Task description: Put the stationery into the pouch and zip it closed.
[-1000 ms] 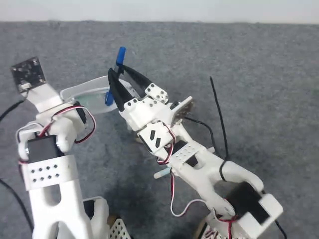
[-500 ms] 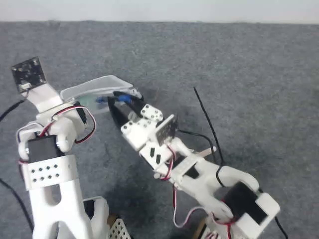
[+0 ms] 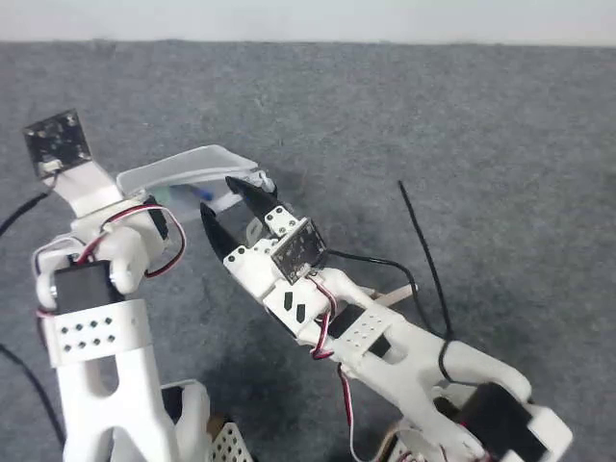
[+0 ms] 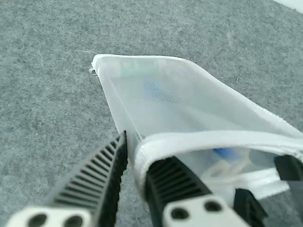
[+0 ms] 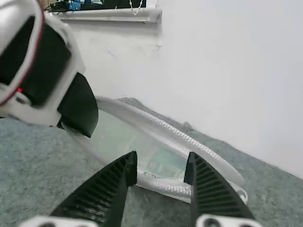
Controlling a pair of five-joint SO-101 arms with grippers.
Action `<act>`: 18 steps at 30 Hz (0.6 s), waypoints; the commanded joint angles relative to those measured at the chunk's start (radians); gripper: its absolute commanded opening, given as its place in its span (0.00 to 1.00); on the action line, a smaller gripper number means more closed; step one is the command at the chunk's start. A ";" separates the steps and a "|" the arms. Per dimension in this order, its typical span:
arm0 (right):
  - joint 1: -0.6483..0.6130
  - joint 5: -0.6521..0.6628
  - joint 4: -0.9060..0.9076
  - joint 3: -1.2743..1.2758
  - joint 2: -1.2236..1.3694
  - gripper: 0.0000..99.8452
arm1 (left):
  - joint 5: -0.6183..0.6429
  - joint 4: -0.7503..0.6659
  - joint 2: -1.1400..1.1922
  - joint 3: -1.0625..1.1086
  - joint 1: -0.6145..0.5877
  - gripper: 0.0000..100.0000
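Where its ribbed black fingers come together, the left gripper point(image 4: 140, 151) is clamped on the pouch point(image 4: 180, 101), with the wall just below the white rim caught between them. The rim band curls over one finger. From that grip the pouch stretches away over the grey table point(image 4: 42, 85), its translucent wall raised and its mouth gaping beside the fingers.

Through the wall the left wrist view shows a blue piece point(image 4: 223, 152) lying inside near the mouth. A pale thing next to it is too blurred to name. In the high view the blue piece is a small spot under the pouch's upper lip, and the pouch reads as a shallow pale arc held off the left arm's front.

The right gripper point(image 3: 218, 194) stands with its jaws spread wide and nothing between them. In the high view its two black fingers point at the pouch's mouth. One tip is at the lip close to the blue piece and the other is just short of it, though whether either tip touches cannot be told.

The right wrist view looks along those spread fingers. It shows the ropy rim of the mouth running across beyond the tips, and a green patch point(image 5: 163, 166) showing through the wall. It also shows one dark finger of the left gripper against the pouch's near end.

A black cable point(image 3: 423, 255) rises beside the right arm, well apart from the pouch.
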 commanded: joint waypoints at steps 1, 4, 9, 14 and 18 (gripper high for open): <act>-0.007 0.011 0.084 -0.002 -0.131 0.16 | -0.005 -0.017 -0.006 -0.036 0.003 0.01; -0.007 0.009 0.159 0.015 -0.211 0.16 | -0.005 -0.017 -0.006 -0.036 0.003 0.01; -0.007 0.008 0.302 0.015 -0.306 0.16 | -0.005 -0.017 -0.006 -0.036 0.003 0.01; -0.004 0.009 0.414 0.009 -0.392 0.16 | -0.005 -0.017 -0.006 -0.039 0.003 0.01; -0.001 0.009 0.558 -0.021 -0.486 0.16 | -0.002 -0.029 -0.006 -0.038 0.000 0.01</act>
